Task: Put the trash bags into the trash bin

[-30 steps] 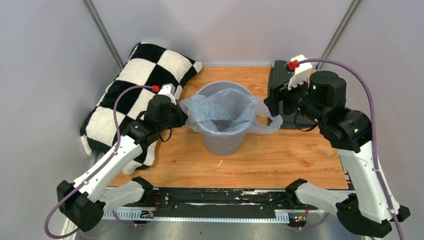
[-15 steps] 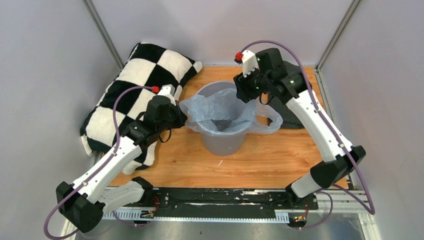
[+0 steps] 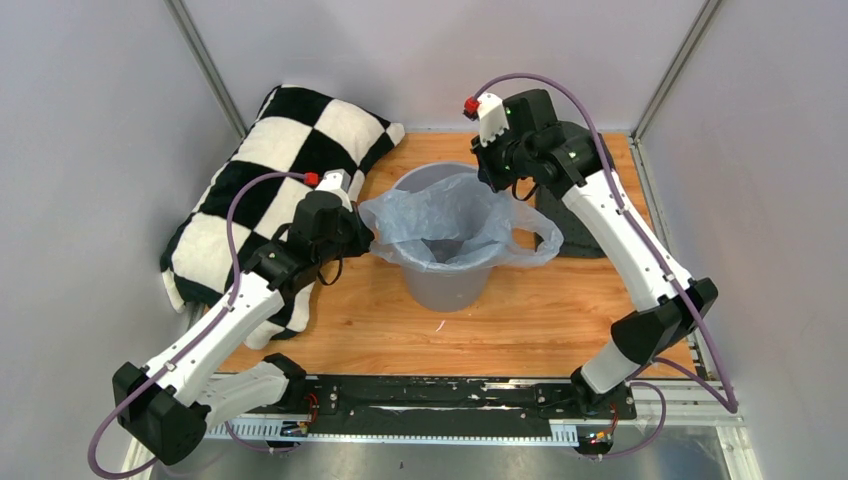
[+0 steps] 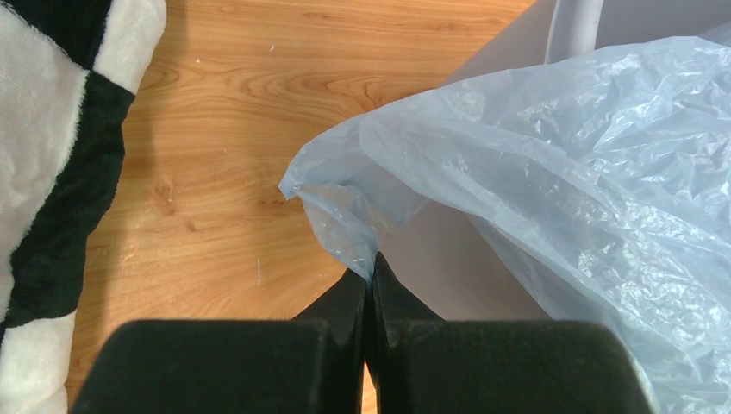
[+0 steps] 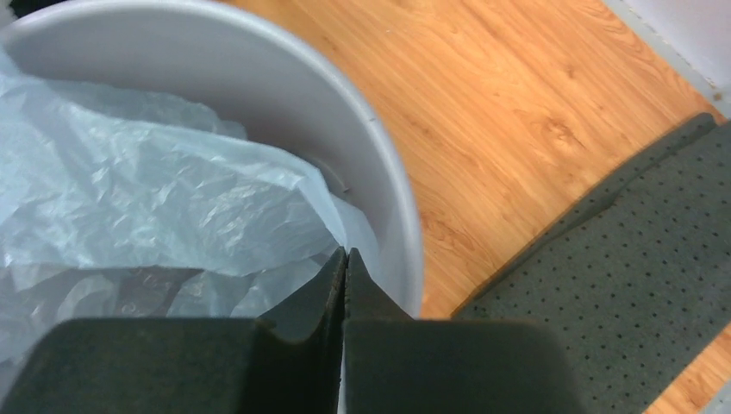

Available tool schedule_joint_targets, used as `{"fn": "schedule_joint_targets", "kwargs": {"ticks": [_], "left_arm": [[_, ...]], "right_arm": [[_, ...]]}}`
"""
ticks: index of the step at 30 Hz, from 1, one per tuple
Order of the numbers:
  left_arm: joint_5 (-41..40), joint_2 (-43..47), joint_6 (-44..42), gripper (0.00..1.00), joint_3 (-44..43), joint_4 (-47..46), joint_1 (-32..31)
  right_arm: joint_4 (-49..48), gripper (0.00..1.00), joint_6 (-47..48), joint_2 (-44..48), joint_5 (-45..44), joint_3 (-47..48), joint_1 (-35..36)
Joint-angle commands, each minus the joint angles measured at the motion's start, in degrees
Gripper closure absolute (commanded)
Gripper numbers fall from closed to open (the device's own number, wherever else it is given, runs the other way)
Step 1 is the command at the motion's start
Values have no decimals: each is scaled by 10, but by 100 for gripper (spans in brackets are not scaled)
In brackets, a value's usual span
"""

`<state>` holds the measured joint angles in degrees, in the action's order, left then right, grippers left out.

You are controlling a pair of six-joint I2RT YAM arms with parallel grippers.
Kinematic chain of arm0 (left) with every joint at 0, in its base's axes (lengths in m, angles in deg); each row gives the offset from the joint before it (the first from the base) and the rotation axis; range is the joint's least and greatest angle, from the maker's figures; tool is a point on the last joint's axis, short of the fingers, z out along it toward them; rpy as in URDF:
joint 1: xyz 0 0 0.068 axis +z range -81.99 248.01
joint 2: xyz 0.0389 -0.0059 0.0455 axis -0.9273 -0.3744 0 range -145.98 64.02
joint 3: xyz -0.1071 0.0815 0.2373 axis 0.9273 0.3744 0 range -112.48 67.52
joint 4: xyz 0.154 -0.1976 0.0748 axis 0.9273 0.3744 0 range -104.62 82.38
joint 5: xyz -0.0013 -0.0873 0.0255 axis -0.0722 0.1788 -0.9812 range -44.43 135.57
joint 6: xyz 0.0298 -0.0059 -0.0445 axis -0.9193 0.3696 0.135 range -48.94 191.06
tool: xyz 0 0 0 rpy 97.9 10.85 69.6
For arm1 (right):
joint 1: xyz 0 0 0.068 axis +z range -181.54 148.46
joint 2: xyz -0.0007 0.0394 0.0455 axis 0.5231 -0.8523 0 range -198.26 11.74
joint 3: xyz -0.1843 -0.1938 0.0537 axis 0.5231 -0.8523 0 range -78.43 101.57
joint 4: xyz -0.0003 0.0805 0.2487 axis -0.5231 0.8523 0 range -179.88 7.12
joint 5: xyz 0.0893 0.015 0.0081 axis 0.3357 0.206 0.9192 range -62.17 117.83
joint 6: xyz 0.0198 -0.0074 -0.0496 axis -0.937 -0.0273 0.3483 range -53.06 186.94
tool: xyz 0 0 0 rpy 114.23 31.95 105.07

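The light grey trash bin [image 3: 445, 285] stands in the middle of the wooden table. A pale blue trash bag [image 3: 440, 215] is draped over its mouth, sagging inside, with a handle loop [image 3: 537, 245] hanging outside on the right. My left gripper [image 3: 368, 235] is shut on the bag's left edge [image 4: 340, 216], just outside the bin wall [image 4: 448, 267]. My right gripper [image 5: 346, 252] is shut at the bin's back right rim [image 5: 345, 95], its tips pinching the bag's thin edge [image 5: 349, 226] just inside the rim.
A black-and-white checkered pillow [image 3: 270, 190] lies at the left, under my left arm. A dark grey dotted cloth [image 3: 578, 225] lies right of the bin, close to my right gripper [image 3: 497, 185]. Bare wood shows in front of the bin.
My right arm swung from the bag's right side to the bin's back right rim and its jaws went from open to shut there. The left arm has not moved.
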<state>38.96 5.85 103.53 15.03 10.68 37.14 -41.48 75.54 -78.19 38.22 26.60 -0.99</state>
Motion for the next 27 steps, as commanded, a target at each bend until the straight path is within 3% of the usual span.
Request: {"fn": "schedule_joint_targets", "kwargs": {"ticks": [1, 18, 27], "left_arm": [[-21, -14, -16, 100, -18, -12, 4], [-104, -109, -12, 100, -81, -25, 12], [-63, -149, 9, 100, -49, -53, 27]], "right_arm": [[-22, 100, -32, -22, -72, 35, -18], [-49, 100, -82, -132, -88, 153, -58], [-50, 100, -110, -189, -87, 138, -73]]}}
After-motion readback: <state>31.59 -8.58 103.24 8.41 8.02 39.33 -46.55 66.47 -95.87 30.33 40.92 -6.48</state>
